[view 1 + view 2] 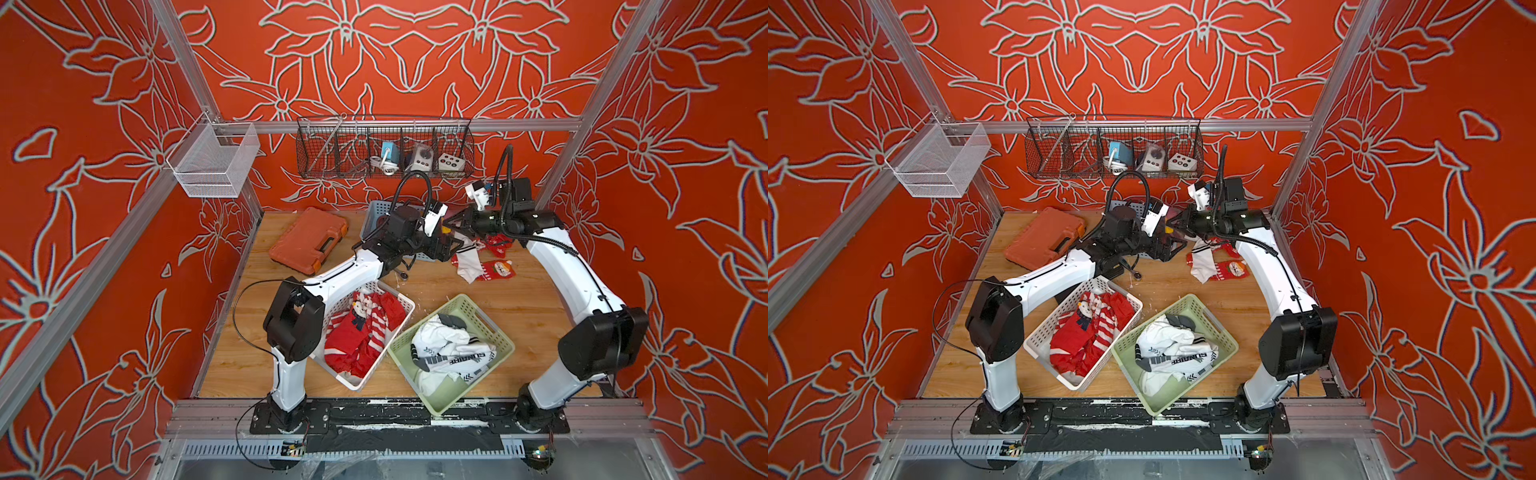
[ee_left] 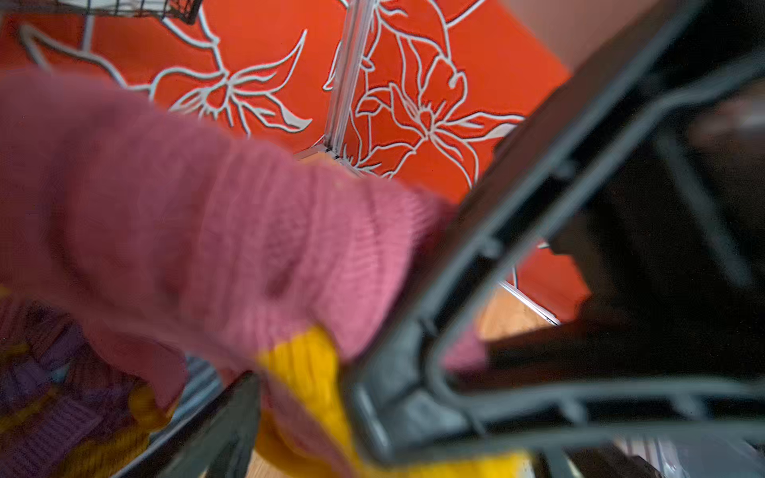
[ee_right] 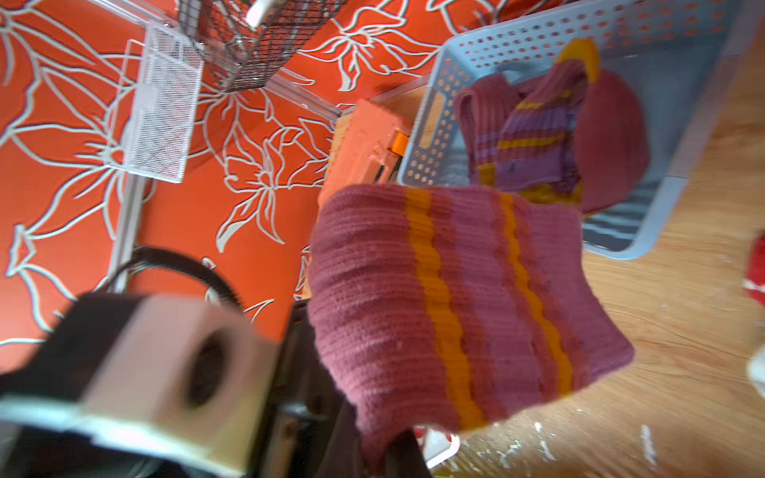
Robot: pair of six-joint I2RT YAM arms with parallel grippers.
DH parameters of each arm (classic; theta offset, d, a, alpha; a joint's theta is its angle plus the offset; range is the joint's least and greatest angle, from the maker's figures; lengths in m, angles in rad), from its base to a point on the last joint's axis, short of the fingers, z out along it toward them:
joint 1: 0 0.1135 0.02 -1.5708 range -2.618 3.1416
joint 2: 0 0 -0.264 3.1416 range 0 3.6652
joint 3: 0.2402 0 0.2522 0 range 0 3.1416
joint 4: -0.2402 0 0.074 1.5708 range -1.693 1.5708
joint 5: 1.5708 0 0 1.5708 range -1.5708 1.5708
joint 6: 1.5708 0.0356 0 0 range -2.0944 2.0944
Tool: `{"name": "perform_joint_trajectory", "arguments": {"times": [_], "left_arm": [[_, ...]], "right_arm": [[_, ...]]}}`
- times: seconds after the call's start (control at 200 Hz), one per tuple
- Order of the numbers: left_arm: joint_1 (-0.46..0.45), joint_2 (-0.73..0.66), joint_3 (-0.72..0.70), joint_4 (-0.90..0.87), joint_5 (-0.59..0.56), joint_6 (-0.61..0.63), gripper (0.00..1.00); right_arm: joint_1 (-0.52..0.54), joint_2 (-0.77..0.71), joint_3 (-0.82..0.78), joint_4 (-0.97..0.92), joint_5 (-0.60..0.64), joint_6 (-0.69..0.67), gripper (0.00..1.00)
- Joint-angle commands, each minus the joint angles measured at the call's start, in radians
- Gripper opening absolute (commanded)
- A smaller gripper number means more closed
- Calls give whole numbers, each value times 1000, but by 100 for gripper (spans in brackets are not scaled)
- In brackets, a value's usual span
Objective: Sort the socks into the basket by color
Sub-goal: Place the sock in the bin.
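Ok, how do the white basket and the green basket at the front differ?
The white basket holds red socks; the green basket holds white socks with dark marks. The white basket lies partly under the left arm and fully on the table; the green basket is uncovered, its near corner past the table's front edge. Both are perforated, rectangular, set askew.

Red floral walls (image 1: 415, 83) (grey outlines), aluminium frame (image 1: 519, 124), wooden tabletop (image 1: 440, 286).
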Motion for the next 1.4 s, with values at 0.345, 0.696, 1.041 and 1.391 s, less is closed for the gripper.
{"name": "perform_joint_trajectory", "arguments": {"times": [0.345, 0.696, 1.041, 1.391], "left_arm": [[51, 62, 88, 28, -172, -13, 0], [164, 199, 264, -181, -129, -66, 0], [241, 454, 506, -275, -87, -38, 0], [266, 464, 551, -361, 119, -66, 79]], "right_arm": [[4, -37, -17, 8, -7, -2, 19], [-95, -71, 8, -106, 139, -82, 95], [-123, -25, -83, -151, 294, -183, 92], [-120, 210, -60, -214, 513, -267, 77]]}}
